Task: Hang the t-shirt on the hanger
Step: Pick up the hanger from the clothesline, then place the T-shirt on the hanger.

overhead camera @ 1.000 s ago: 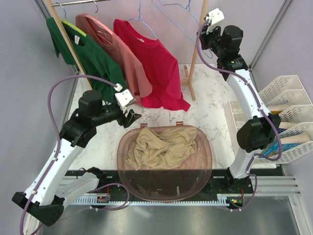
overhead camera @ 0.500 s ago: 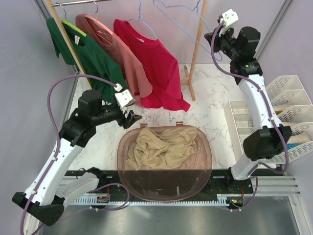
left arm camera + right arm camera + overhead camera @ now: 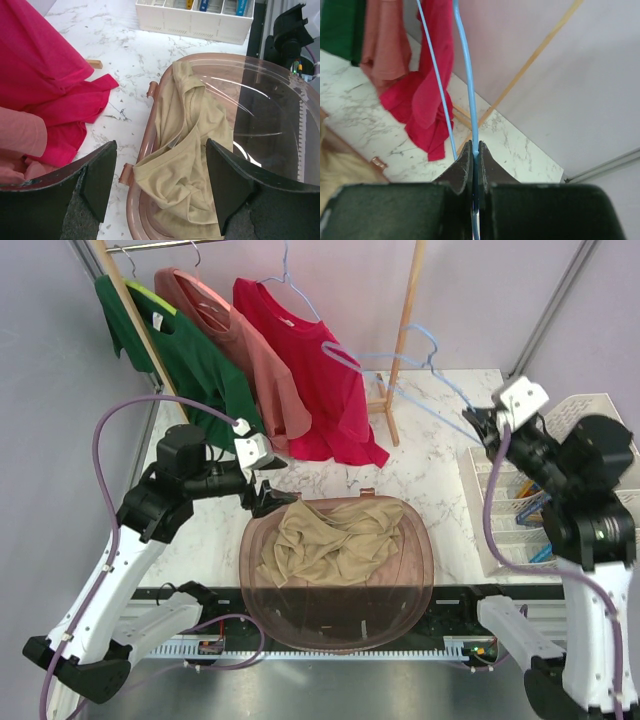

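Left pincer [image 3: 161, 152] is seen with its jaws set wide and nothing between them, poised well above the far left rim of the translucent brown tub [image 3: 340, 625], which stands at the near edge of the marble worktop [image 3: 430, 465]. The tan t-shirt [image 3: 330, 540] lies crumpled inside that tub, with one folded edge close to the rim below the open jaws. No contact with the cloth is shown.

Further back and to the right, the right pincer [image 3: 475, 147] is clamped tight on the wire of the light-blue hanger [image 3: 468, 85]. The hanger is held in the air over the worktop, off the wooden rack [image 3: 405, 330], with its triangle reaching left towards the red t-shirt [image 3: 320, 370] hung there.

The step in hand is judged to be bringing the hanger over to the left pincer: the hanger is secured, but the garment is not yet taken. For the next move, the left pincer would need to take hold of the hanger's free end. Collar and shoulders cannot be told apart in the heap, so the cloth would need to be lifted clear of the tub before the hanger could be threaded through.
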